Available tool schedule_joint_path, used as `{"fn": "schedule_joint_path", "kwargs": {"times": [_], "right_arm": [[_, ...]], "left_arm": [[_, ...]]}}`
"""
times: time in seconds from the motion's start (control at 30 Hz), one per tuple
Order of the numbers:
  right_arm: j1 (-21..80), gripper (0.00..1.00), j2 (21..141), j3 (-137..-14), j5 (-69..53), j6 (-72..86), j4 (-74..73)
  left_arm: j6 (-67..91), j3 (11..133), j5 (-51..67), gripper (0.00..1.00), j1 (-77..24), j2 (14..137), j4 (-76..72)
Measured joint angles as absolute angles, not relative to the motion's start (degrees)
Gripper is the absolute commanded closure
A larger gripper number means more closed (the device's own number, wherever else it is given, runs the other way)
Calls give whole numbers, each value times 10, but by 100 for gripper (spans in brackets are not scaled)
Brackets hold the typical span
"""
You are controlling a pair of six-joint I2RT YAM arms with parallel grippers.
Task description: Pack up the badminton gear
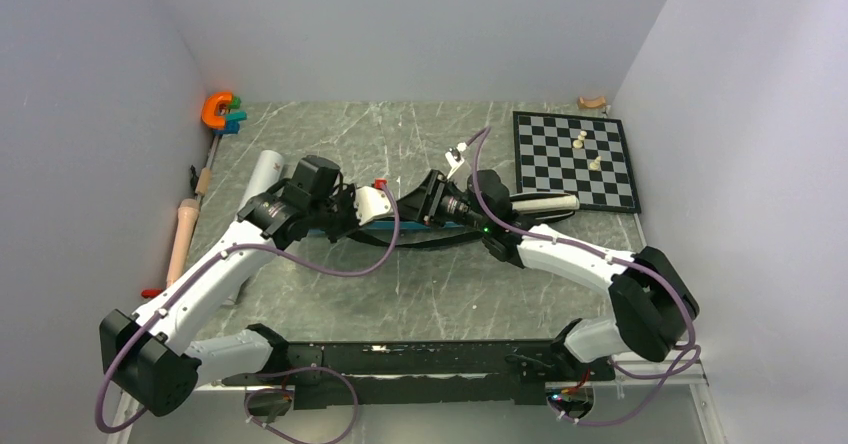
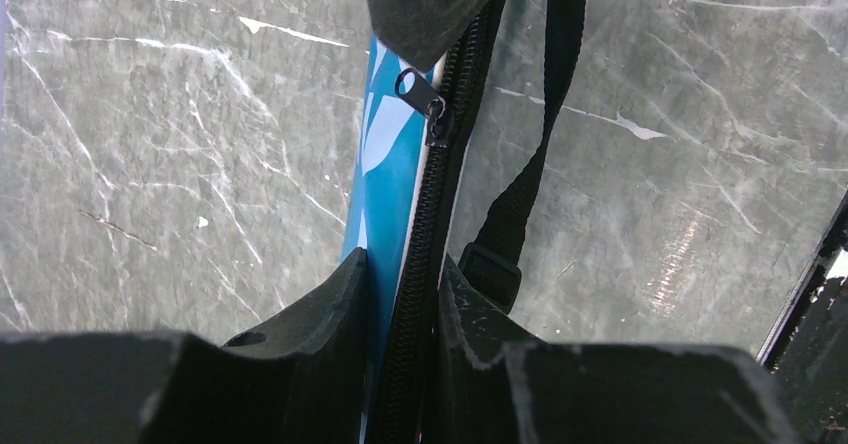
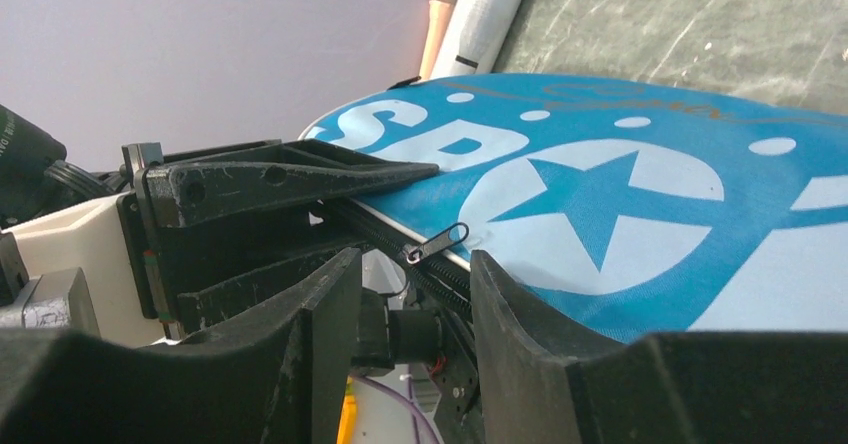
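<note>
The blue bag (image 3: pixel 620 214) is held upright on its edge over the middle of the marbled table (image 1: pixel 400 294), with both arms leaning in over it from either side. The left gripper (image 2: pixel 402 264) is pinching the bag's zippered edge, its 2 fingers pressed against the black zipper tape. The right gripper (image 3: pixel 415 264) is hovering with its 2 fingers spread. The zipper is running through the gap between them, and the small metal zipper pull (image 2: pixel 418 89) is lying just ahead, not pinched. The bag's black strap (image 2: pixel 525 184) is trailing across the table beside the zipper. The long white tube (image 1: pixel 265 174) is lying on the table's left side, just beyond the left arm, and the chessboard (image 1: pixel 575 159) is sitting at the far right.
</note>
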State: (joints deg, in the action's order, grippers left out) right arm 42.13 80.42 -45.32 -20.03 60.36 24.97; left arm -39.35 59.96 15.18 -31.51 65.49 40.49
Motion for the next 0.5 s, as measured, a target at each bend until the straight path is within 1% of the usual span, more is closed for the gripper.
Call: {"fn": "schedule_joint_path", "kwargs": {"times": [0.27, 0.5], "right_arm": [[421, 48, 749, -438, -195, 595, 189], [421, 45, 746, -439, -196, 582, 154]], "left_arm": [[-394, 595, 151, 100, -318, 648, 408], [-394, 595, 146, 100, -325, 646, 412]]}}
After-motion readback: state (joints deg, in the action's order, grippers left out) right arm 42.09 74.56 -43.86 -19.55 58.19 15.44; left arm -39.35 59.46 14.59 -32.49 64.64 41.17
